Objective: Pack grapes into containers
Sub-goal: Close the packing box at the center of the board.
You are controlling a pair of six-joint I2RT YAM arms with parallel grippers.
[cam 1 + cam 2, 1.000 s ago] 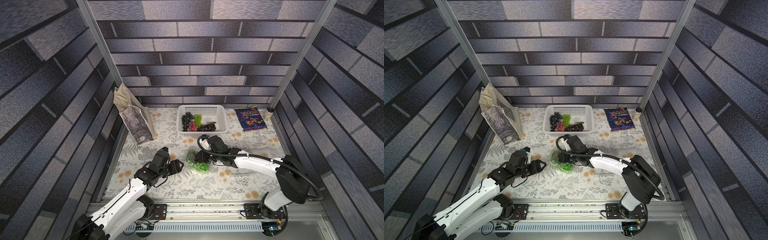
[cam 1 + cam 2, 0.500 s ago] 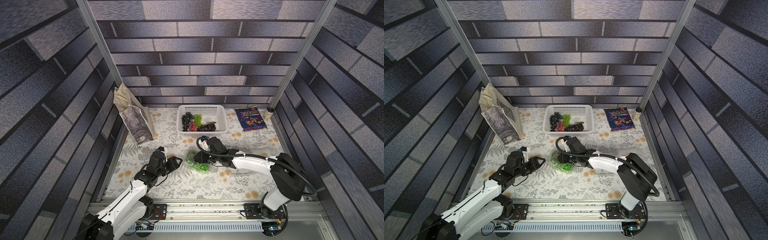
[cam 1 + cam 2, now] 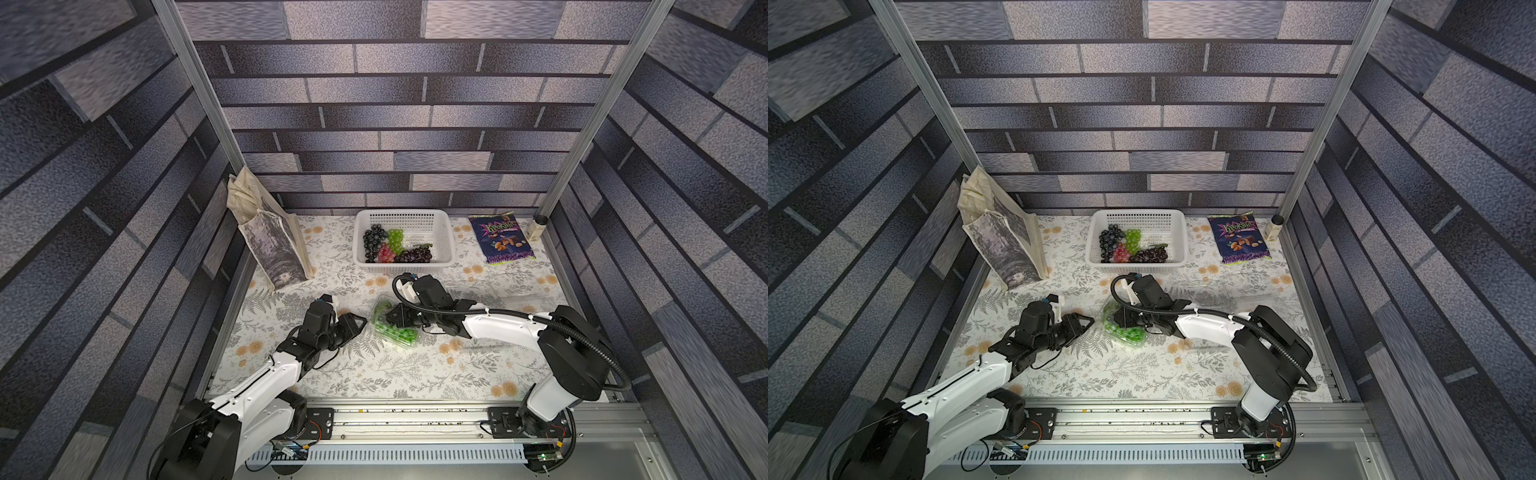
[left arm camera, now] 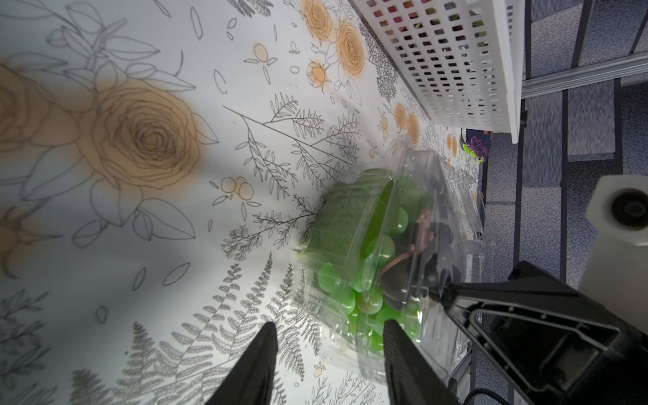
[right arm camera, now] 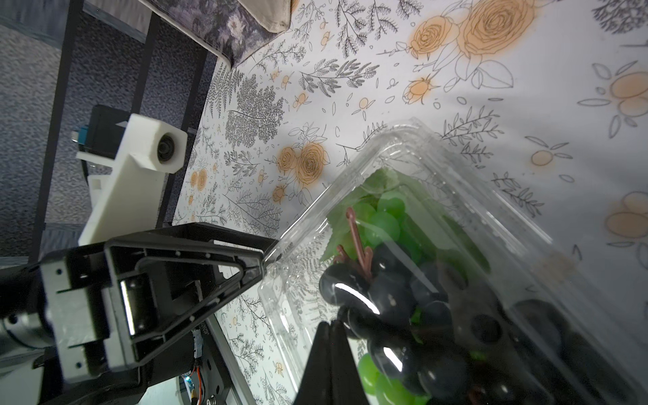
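One container [image 3: 394, 329] at mid-tabletop [image 3: 415, 370] holds green and dark grapes [image 5: 385, 217]. The lid appears unsealed. The closed right hand [image 5: 329, 326] presses against it, and the half-wide left hand [image 4: 329, 326] straddles its edge. Four bunches [image 3: 392, 249] wait in the basket [image 3: 442, 245].

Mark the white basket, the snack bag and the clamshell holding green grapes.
white basket [image 3: 433, 233]: a top view, bare mesh floor.
snack bag [image 3: 500, 239]: a top view, middle of its front.
clamshell [image 5: 413, 154]: right wrist view, clear lid near its corner.
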